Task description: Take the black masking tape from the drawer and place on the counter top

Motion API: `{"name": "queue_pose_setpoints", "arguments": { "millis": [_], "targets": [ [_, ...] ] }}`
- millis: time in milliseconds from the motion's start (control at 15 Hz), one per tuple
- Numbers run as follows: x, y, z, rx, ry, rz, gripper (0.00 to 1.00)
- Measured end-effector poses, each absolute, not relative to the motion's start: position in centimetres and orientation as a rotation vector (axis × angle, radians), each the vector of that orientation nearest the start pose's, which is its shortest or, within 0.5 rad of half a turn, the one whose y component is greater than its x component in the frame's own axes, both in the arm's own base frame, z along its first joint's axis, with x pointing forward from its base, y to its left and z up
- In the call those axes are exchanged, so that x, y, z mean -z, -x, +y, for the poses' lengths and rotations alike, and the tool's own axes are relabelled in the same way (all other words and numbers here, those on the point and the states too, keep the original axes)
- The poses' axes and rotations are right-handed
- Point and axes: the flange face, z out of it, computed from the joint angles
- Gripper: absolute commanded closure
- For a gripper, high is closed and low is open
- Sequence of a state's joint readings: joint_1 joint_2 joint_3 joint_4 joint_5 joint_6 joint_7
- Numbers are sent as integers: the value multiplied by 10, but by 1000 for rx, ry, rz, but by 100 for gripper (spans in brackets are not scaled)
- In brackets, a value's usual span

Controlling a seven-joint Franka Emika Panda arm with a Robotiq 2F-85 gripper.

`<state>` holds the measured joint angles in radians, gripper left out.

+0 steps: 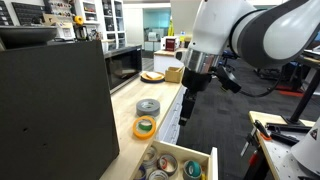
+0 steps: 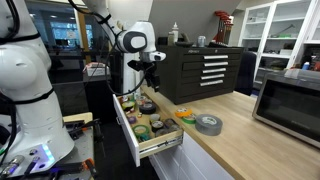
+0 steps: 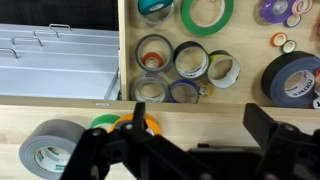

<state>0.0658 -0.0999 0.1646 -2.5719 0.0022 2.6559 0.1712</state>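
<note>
The black masking tape (image 3: pixel 292 78) lies flat in the open drawer (image 3: pixel 240 40) among several other tape rolls, at the right edge of the wrist view. My gripper (image 3: pixel 200 125) is open and empty. It hangs over the open drawer, just beside the drawer's edge and apart from the black tape. In both exterior views the gripper (image 1: pixel 186 112) (image 2: pixel 150 74) points down above the drawer (image 1: pixel 205 158) (image 2: pixel 152 142). I can pick out the black tape in the second exterior view.
A grey duct tape roll (image 3: pixel 48 152) (image 1: pixel 148 106) (image 2: pixel 208 123) and an orange roll (image 3: pixel 132 122) (image 1: pixel 145 126) (image 2: pixel 186 115) lie on the counter. A microwave (image 2: pixel 290 100) stands further along it, and a black cabinet (image 1: pixel 55 110) stands beside it.
</note>
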Motion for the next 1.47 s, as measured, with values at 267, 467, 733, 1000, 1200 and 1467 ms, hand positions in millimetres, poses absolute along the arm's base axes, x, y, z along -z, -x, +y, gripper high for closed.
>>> {"name": "queue_pose_setpoints", "arguments": {
  "millis": [267,467,733,1000,1200,1467],
  "targets": [
    [-316,-448,104,283,3106,-90,0],
    [-310,-447,104,263,3110,-92,0],
    [-287,-448,103,193,3141,-156,0],
    [-252,-457,105,97,3164,-248,0],
    [-221,-469,107,22,3154,-358,0],
    [-184,-491,107,-2,3115,-526,0]
  ]
}}
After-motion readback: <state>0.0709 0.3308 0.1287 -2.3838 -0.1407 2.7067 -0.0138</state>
